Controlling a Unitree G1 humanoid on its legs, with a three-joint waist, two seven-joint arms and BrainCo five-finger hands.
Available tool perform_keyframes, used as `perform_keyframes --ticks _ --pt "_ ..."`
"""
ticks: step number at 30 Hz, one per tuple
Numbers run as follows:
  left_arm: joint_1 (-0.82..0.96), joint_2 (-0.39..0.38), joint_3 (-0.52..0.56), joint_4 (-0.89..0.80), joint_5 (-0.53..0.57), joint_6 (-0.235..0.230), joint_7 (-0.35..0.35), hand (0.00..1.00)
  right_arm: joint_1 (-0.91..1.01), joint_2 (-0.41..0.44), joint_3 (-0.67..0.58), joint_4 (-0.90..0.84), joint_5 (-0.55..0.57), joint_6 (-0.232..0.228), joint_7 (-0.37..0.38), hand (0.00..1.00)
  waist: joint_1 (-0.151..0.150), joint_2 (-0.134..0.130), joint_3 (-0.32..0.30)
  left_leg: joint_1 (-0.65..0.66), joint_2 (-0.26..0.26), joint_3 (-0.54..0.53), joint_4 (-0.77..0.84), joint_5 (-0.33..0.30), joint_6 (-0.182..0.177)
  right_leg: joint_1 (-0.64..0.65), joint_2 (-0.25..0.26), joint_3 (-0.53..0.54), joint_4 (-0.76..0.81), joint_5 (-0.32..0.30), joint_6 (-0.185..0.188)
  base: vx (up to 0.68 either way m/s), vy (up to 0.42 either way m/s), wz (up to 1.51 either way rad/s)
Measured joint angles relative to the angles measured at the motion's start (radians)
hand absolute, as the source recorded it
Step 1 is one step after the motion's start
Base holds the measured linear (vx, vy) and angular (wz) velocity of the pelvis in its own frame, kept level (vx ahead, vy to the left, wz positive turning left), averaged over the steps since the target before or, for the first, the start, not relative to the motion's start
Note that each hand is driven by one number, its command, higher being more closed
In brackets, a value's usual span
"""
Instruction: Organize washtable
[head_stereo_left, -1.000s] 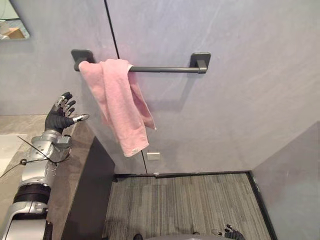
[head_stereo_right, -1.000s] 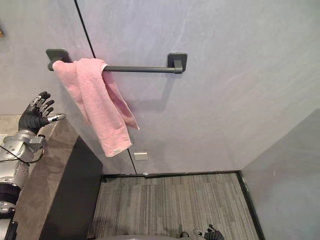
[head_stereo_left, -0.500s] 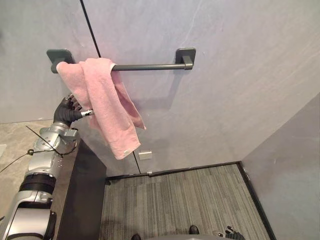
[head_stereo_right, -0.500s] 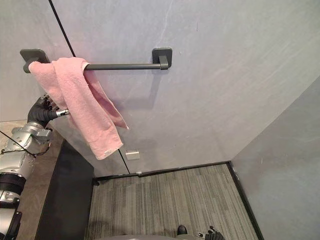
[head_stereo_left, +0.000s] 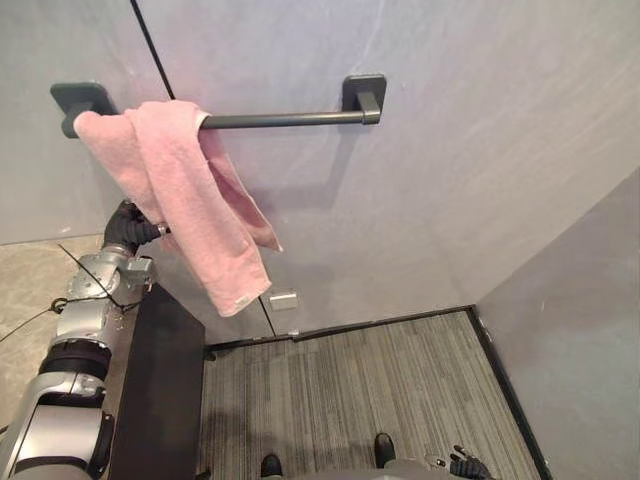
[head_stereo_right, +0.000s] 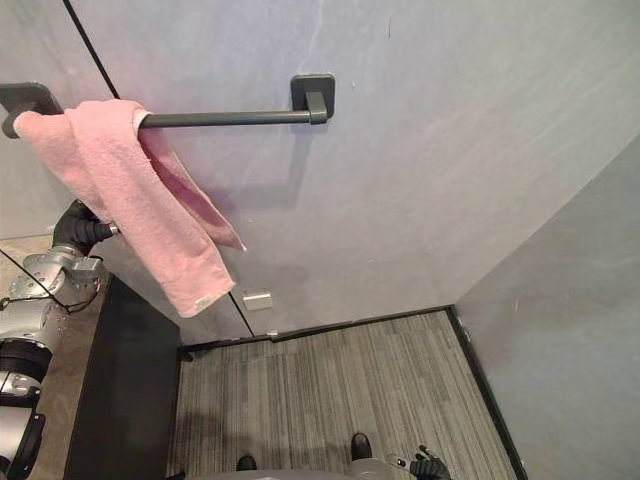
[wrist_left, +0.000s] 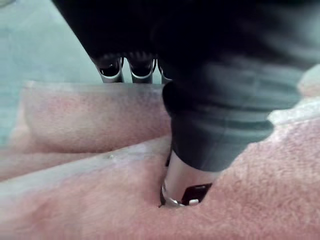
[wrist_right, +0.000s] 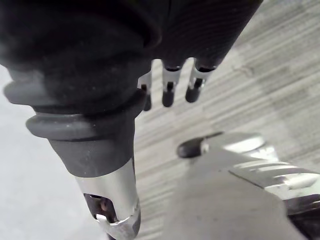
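At the wall rail beside the counter (head_stereo_left: 28, 288), the robot's left hand (head_stereo_left: 128, 228) reaches up into a pink towel (head_stereo_left: 190, 190) that hangs bunched and crooked over the left end of the dark towel bar (head_stereo_left: 290, 119). Most of the bar's length is bare. One corner of the towel trails down towards the counter's edge.

From the wrist, the thumb is sunk in the cloth and the hand's other fingers show at the towel's far edge. Whether it has closed into a real grip cannot be told.

The right hand (wrist_right: 100, 65) is moving low over the carpeted floor (head_stereo_left: 350, 390), its fingers (wrist_right: 169, 95) straight and relaxed, with nothing in them.

The step in hand looks like taking hold of the towel, either to straighten it on the bar or to lift it away. Which of the two cannot be read from this moment.

The next move calls for a firm pinch through the doubled cloth. After that it needs a steady draw along or off the bar. Loose terry draped unevenly is likely to slide off the free side if tugged hard.
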Motion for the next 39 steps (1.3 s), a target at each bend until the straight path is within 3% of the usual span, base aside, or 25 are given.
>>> perform_keyframes --ticks 3,6,11,17,23,26,28,33,35,39 --pt "0.002 -0.025 0.031 -0.006 0.003 0.002 0.006 1.00 -0.016 -0.043 0.077 -0.316 0.020 -0.018 0.000 0.00 0.012 0.001 0.001 -0.008 -0.001 0.016 0.004 0.000 0.000 -0.018 0.000 0.014 -0.001 0.015 0.002 -0.04 -0.010 -0.15" --pt "0.000 -0.034 0.039 -0.007 0.012 0.001 0.028 1.00 -0.091 -0.087 0.135 -0.508 0.054 -0.029 -0.001 0.00 0.017 -0.003 0.003 -0.016 0.000 0.021 0.017 0.000 0.000 -0.024 0.001 0.024 -0.002 0.021 0.002 -0.07 -0.016 -0.11" --pt "-0.039 -0.034 0.039 -0.008 0.012 0.003 0.057 1.00 -0.314 -0.253 0.366 -0.848 0.208 -0.071 0.040 0.00 0.023 -0.016 0.014 -0.018 0.006 0.022 0.030 0.000 0.000 -0.022 0.007 0.033 -0.003 0.030 0.002 -0.05 -0.024 -0.03" --pt "-0.077 -0.033 -0.015 -0.026 0.007 0.005 0.059 1.00 -0.611 -0.415 0.623 -0.864 0.466 -0.069 0.093 0.00 0.049 -0.025 0.016 -0.023 0.006 0.017 0.032 0.001 0.000 -0.020 0.006 0.028 -0.009 0.035 0.002 -0.01 -0.008 0.03" --pt "-0.090 -0.033 -0.081 -0.066 -0.039 0.008 0.065 1.00 -0.898 -0.423 0.829 -0.685 0.691 -0.038 0.064 0.00 0.077 -0.024 0.019 -0.045 0.007 -0.005 0.033 0.006 -0.005 -0.019 0.005 0.010 -0.027 0.048 0.000 -0.01 -0.014 0.09" --pt "-0.096 -0.033 -0.090 -0.083 -0.050 0.009 0.065 1.00 -1.015 -0.400 0.885 -0.562 0.778 -0.014 0.048 0.00 0.087 -0.022 0.025 -0.062 0.008 -0.027 0.033 0.013 -0.006 -0.019 0.005 -0.013 -0.034 0.051 -0.004 -0.02 -0.020 0.22" --pt "-0.123 -0.034 -0.117 -0.083 -0.059 0.009 0.067 1.00 -1.110 -0.345 0.903 -0.429 0.837 -0.006 0.016 0.00 0.108 -0.022 0.044 -0.069 0.009 -0.036 0.033 0.018 -0.007 -0.019 0.006 -0.020 -0.034 0.051 -0.004 -0.04 -0.017 0.14" --pt "-0.186 -0.060 -0.135 -0.083 -0.084 0.014 0.075 1.00 -1.259 -0.150 0.901 -0.192 0.865 0.002 -0.030 0.00 0.135 -0.016 0.063 -0.110 0.012 -0.072 0.033 0.036 -0.014 -0.038 0.008 -0.058 -0.036 0.053 -0.007 -0.04 -0.024 0.20" --pt "-0.218 -0.079 -0.139 -0.082 -0.088 0.014 0.089 1.00 -1.315 -0.028 0.868 -0.097 0.863 0.003 -0.060 0.00 0.142 -0.015 0.072 -0.134 0.014 -0.087 0.033 0.045 -0.016 -0.052 0.010 -0.069 -0.036 0.055 -0.010 -0.05 -0.024 0.18" --pt "-0.268 -0.118 -0.164 -0.070 -0.088 0.023 0.096 1.00 -1.362 0.082 0.770 0.041 0.858 0.003 -0.110 0.00 0.157 -0.014 0.074 -0.156 0.015 -0.108 0.033 0.056 -0.023 -0.062 0.011 -0.089 -0.037 0.056 -0.011 -0.04 -0.021 0.15"
